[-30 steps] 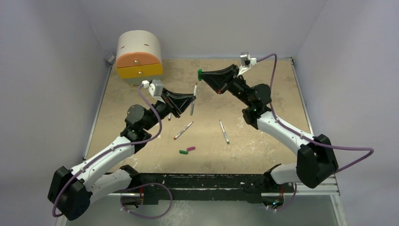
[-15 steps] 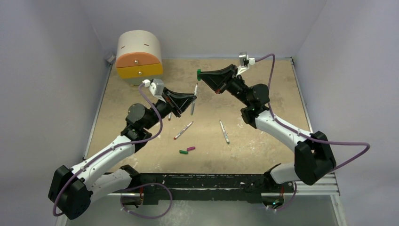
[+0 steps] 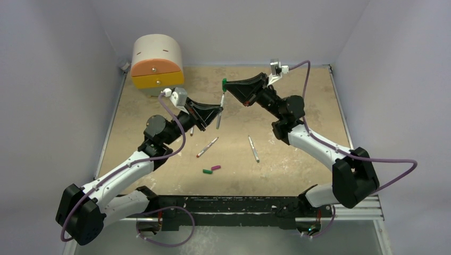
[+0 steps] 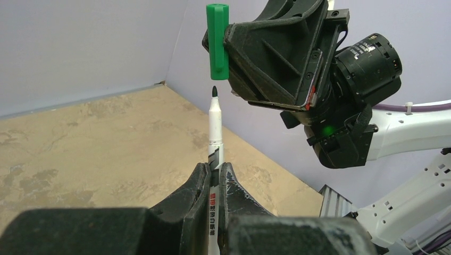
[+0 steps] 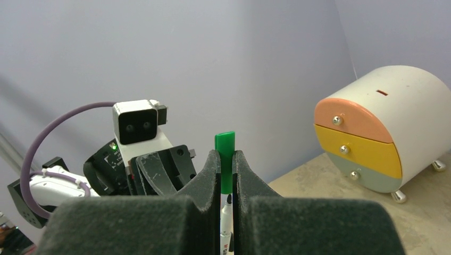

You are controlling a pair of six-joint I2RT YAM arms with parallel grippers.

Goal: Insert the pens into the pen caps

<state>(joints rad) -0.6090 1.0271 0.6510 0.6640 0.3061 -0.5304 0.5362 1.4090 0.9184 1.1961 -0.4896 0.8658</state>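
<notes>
Jaws of the left arm pinch a white pen (image 4: 215, 125) by its middle, upright with the dark tip on top. Right jaws are pressed on a green cap (image 4: 217, 40), held vertically just above that tip and not touching it. On the bench (image 3: 298, 154) lie three loose pens, apart. Nearer the arm bases, a second green cap (image 3: 207, 171) and a magenta cap (image 3: 216, 168) lie side by side.

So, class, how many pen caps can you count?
3: a green cap in the right gripper; a second green cap and a magenta cap together on the table. More may be hidden.
</notes>
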